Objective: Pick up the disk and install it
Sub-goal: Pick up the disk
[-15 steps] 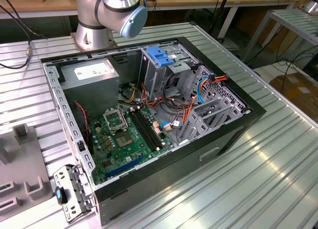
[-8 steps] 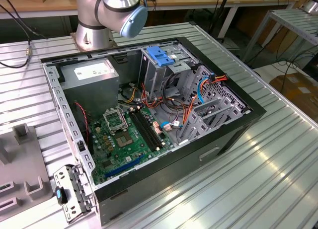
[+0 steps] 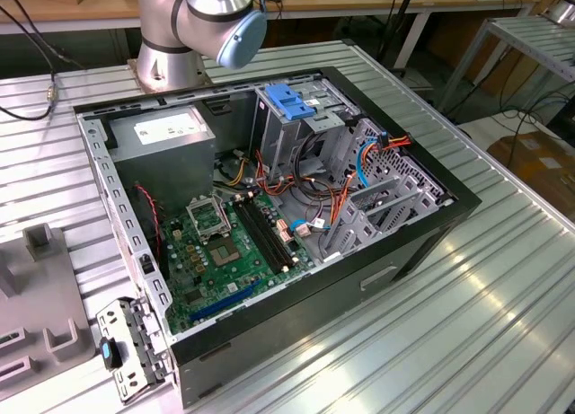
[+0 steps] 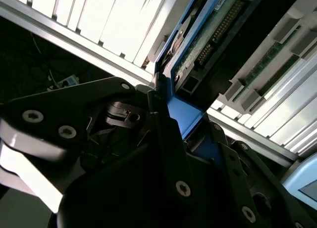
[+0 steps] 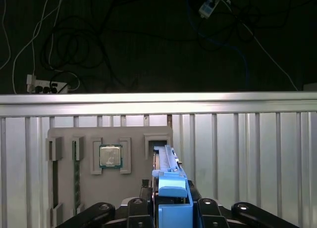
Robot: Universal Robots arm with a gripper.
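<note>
In both wrist views the disk [image 5: 168,163] [image 4: 208,35] stands on edge, its blue plastic rail towards the camera and its green circuit board on one face. It stands at a slot of the grey holder tray [image 5: 136,188]. My gripper [image 5: 171,210] [image 4: 185,121] is shut on the disk, with one dark finger pressed against each side of the blue rail. Whether the disk's lower edge still rests in the slot is hidden. The open computer case [image 3: 431,243] lies on the table in the exterior view.
The holder tray also carries a processor chip [image 5: 110,155] and a memory stick [image 5: 77,173]. In the case, a blue bracket [image 3: 289,100] tops the drive cage, beside cables, the motherboard [image 3: 225,252] and a grey power supply [image 3: 166,136]. The arm's base [image 3: 180,37] stands behind the case.
</note>
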